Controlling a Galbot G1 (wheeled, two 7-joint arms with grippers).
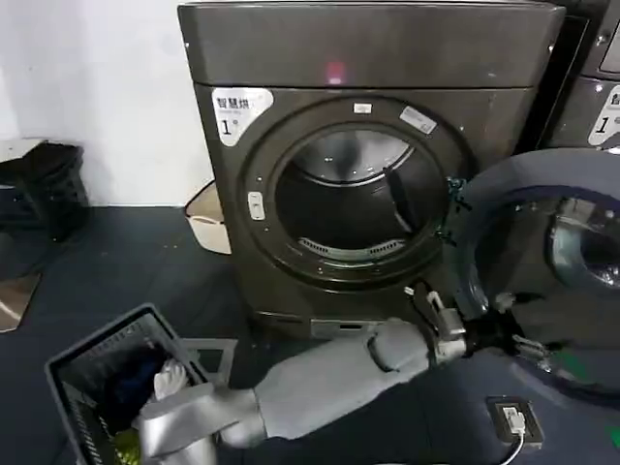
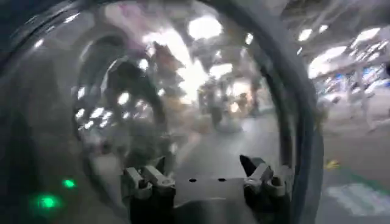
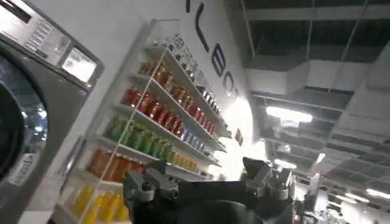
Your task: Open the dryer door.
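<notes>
The dryer (image 1: pixel 368 58) is a dark grey-brown machine with a white "1" sticker, and its round drum opening (image 1: pixel 358 199) is uncovered. The dryer door (image 1: pixel 542 223) hangs swung out to the right, its grey-rimmed inner face with bulging glass turned toward me. My left arm reaches across from the lower left. The left gripper (image 1: pixel 499 329) sits against the lower inner side of the door. In the left wrist view the left gripper (image 2: pixel 201 173) is open, with the door glass (image 2: pixel 183 91) close in front. My right gripper (image 3: pixel 207 176) is open, holds nothing and points up toward the ceiling.
A grey laundry basket (image 1: pixel 73 363) with clothes stands at the lower left. A beige tub (image 1: pixel 208 218) lies on the floor left of the dryer. A second machine (image 1: pixel 596 87) is at the right edge. A white plug (image 1: pixel 513 418) lies on the dark floor. Shelves of bottles (image 3: pixel 152 122) stand beside a machine.
</notes>
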